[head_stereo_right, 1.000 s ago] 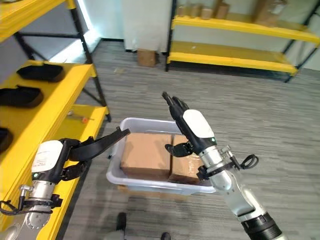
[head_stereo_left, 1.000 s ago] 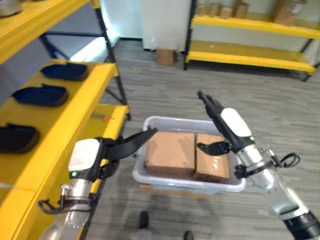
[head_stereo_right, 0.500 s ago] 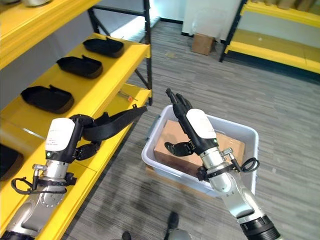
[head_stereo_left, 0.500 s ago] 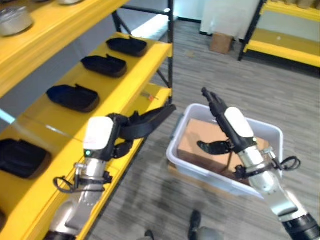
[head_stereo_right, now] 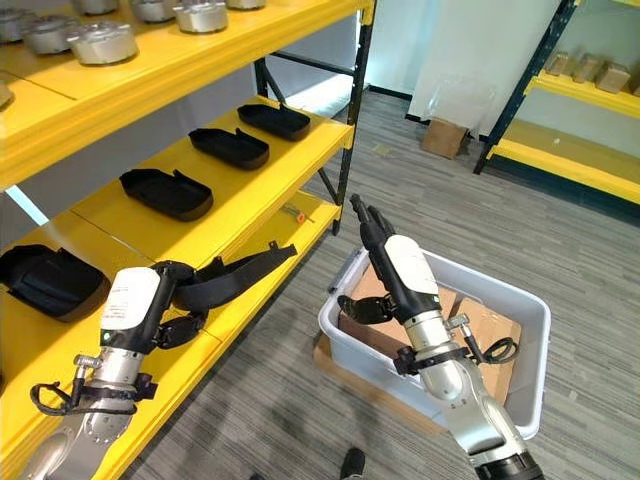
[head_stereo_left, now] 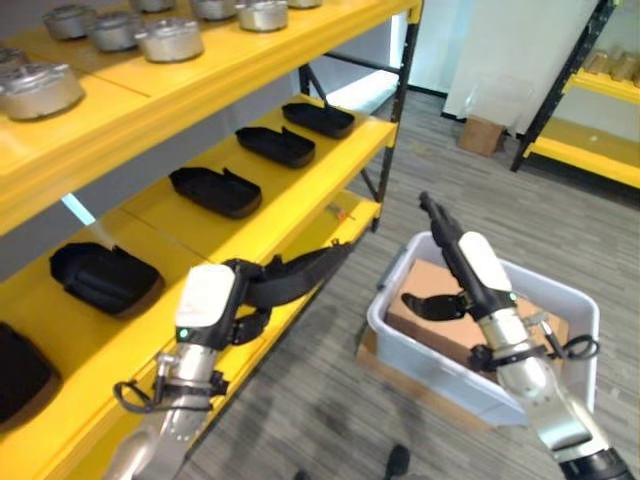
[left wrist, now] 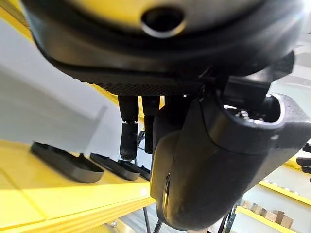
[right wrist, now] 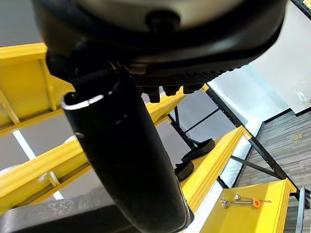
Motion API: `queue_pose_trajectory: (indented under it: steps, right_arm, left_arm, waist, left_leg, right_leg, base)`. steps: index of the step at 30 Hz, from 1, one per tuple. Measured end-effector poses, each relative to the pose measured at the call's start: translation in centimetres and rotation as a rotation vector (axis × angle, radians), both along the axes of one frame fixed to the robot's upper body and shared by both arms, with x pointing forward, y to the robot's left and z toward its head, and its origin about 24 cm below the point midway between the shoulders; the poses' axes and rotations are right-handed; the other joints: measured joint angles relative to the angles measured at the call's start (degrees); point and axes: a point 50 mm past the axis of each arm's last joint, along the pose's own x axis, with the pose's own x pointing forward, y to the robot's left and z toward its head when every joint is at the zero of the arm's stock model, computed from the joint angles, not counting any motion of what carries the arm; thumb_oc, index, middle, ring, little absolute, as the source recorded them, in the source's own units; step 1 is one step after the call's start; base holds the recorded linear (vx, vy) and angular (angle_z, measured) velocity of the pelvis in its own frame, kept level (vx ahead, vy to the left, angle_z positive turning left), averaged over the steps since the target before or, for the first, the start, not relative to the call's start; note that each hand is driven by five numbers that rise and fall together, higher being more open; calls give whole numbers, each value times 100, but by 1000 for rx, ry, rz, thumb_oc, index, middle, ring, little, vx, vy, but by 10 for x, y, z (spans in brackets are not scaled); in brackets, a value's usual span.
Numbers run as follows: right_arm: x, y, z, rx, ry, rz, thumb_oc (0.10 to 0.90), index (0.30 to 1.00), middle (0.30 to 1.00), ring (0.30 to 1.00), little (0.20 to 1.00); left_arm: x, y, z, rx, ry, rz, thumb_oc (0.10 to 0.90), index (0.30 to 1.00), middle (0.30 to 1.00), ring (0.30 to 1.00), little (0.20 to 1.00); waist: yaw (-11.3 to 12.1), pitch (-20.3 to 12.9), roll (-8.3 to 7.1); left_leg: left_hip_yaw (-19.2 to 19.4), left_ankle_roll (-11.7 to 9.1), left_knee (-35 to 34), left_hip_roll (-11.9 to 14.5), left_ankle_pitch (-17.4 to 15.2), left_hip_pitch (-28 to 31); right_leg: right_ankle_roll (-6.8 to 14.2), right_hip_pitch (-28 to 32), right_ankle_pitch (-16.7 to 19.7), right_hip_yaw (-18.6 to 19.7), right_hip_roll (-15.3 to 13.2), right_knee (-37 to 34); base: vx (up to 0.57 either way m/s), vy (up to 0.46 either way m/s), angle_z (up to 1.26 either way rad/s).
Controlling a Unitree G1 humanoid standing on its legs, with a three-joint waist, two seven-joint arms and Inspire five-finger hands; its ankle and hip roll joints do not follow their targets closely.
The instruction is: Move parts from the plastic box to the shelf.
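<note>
A yellow shelf (head_stereo_left: 250, 215) with black uprights ran along the robot's left over a grey plank floor (head_stereo_right: 420, 190), and a second yellow rack (head_stereo_right: 560, 130) stood along the far wall with a small cardboard carton (head_stereo_right: 442, 137) on the floor beside it. On the top level sat round silver metal parts (head_stereo_left: 170, 38); at least seven could be counted in the left eye view, some cut by the frame. On the middle level lay black moulded parts (head_stereo_left: 215, 191) in a row, spaced apart: five in the left eye view, the nearest cut off at the edge. A small tool with an orange tip (head_stereo_right: 292, 211) lay on the lowest level.

The left hand (head_stereo_left: 262, 289) was curled round one long black part (head_stereo_left: 305, 272), which stuck out past the edge of the lowest shelf level toward the box. To the right, the white plastic box (head_stereo_right: 520, 400) stood on a brown base on the floor just beside the shelf, with two brown cardboard packages (head_stereo_right: 490, 330) lying flat in it, side by side. The right hand (head_stereo_left: 445, 262) was held above the box's near side, fingers straight and pointing up and away, thumb bent inward, grasping nothing.
</note>
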Motion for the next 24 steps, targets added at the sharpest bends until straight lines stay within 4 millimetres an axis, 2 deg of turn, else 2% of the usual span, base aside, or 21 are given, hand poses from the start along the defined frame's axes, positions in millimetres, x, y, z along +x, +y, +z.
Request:
queue_pose_trajectory:
  steps: [9, 11, 12, 13, 14, 15, 16, 17, 18, 19, 21, 23, 24]
  right_arm:
    - [-3, 13, -13, -46, 42, 23, 900, 1000, 1000, 1000, 1000]
    - [-3, 17, -15, -48, 52, 35, 900, 1000, 1000, 1000, 1000]
    - [-3, 17, -16, -50, 55, 38, 900, 1000, 1000, 1000, 1000]
    - [-3, 17, -16, -50, 55, 39, 900, 1000, 1000, 1000, 1000]
    - [-3, 17, -17, -47, 62, 41, 900, 1000, 1000, 1000, 1000]
    - [-4, 17, -19, -49, 68, 42, 900, 1000, 1000, 1000, 1000]
    - [-4, 17, -19, -59, 73, 46, 900, 1000, 1000, 1000, 1000]
    - [-4, 15, -18, -57, 71, 43, 900, 1000, 1000, 1000, 1000]
    - [-4, 14, -17, -57, 63, 40, 900, 1000, 1000, 1000, 1000]
    - [-3, 12, -15, -59, 56, 37, 900, 1000, 1000, 1000, 1000]
    - [-3, 11, -15, -64, 59, 33, 900, 1000, 1000, 1000, 1000]
    - [-3, 10, -17, -69, 67, 31, 900, 1000, 1000, 1000, 1000]
    - [-2, 9, -17, -71, 67, 31, 900, 1000, 1000, 1000, 1000]
  left_arm:
    - [0, 3, 0, 31, 14, -6, 400, 300, 300, 300, 300]
    - [1, 3, -1, 35, 18, -11, 400, 300, 300, 300, 300]
    - [1, 2, -1, 34, 19, -15, 400, 300, 300, 300, 300]
    - [2, 0, -3, 31, 23, -21, 400, 300, 300, 300, 300]
    - [3, -1, -5, 24, 34, -22, 400, 300, 300, 300, 300]
    - [3, -1, -6, 24, 44, -28, 400, 300, 300, 300, 300]
    - [2, -2, -7, 28, 57, -36, 400, 300, 300, 300, 300]
    - [2, -1, -9, 27, 78, -39, 400, 300, 300, 300, 300]
    - [3, -2, -9, 26, 83, -43, 400, 300, 300, 300, 300]
    - [2, -3, -10, 27, 87, -47, 400, 300, 300, 300, 300]
    - [2, -3, -13, 30, 113, -54, 400, 300, 300, 300, 300]
    - [1, -2, -15, 31, 126, -54, 400, 300, 300, 300, 300]
    - [-1, -2, -20, 22, 145, -48, 400, 300, 300, 300, 300]
  waist:
    - [90, 7, -215]
    - [42, 23, -235]
    - [15, 31, -223]
    - [-18, 48, -196]
    - [-68, 100, -93]
    - [-139, 112, -64]
    - [-170, 103, -99]
    - [-209, 69, -165]
    - [-236, 64, -173]
    - [-212, 36, -216]
    - [-208, 32, -201]
    - [-220, 33, -198]
    - [-95, 35, -187]
  left_leg:
    - [46, 311, 217, -379, -14, 33]
    - [24, 424, 263, -401, -24, -3]
    - [9, 460, 265, -388, 2, -9]
    - [-3, 505, 265, -334, 49, -19]
    - [-81, 501, 277, -220, 72, 7]
    - [-149, 487, 287, -117, 85, -6]
    - [-184, 466, 280, -79, 121, -18]
    - [-342, 416, 304, -91, 158, -115]
    - [-414, 391, 326, -106, 171, -204]
    - [-420, 369, 316, -149, 208, -270]
    - [-583, 279, 329, -206, 327, -429]
    - [-715, 188, 342, -177, 367, -535]
    - [-786, 68, 304, -71, 444, -619]
  right_leg:
    - [122, -50, 213, 12, -452, 301]
    - [229, -165, 372, 464, -506, 553]
    - [222, -249, 388, 829, -470, 697]
    - [264, -391, 298, 1353, -394, 986]
    - [319, -543, -436, 2125, -84, 1541]
    - [310, -574, -744, 2627, 220, 1873]
    - [309, -494, -1019, 2678, 472, 2089]
    - [211, -184, -1303, 2852, 849, 1885]
    - [158, -1, -1344, 2897, 975, 1545]
    - [138, 116, -1324, 2885, 944, 1205]
    - [76, 343, -1286, 2913, 916, 623]
    - [10, 555, -1018, 2775, 970, 66]
    - [-60, 654, -812, 2726, 1080, -248]
  base:
    - [-95, 109, 2]
    - [-138, 37, 2]
    - [-87, 6, 5]
    - [-22, -5, 13]
    - [-14, -37, 23]
    - [-5, -55, 24]
    - [-26, -90, 36]
    - [-36, -112, 37]
    - [-48, -126, 34]
    - [-122, -215, 26]
    - [-132, -211, 40]
    - [-116, -230, 46]
    - [-92, -256, 33]
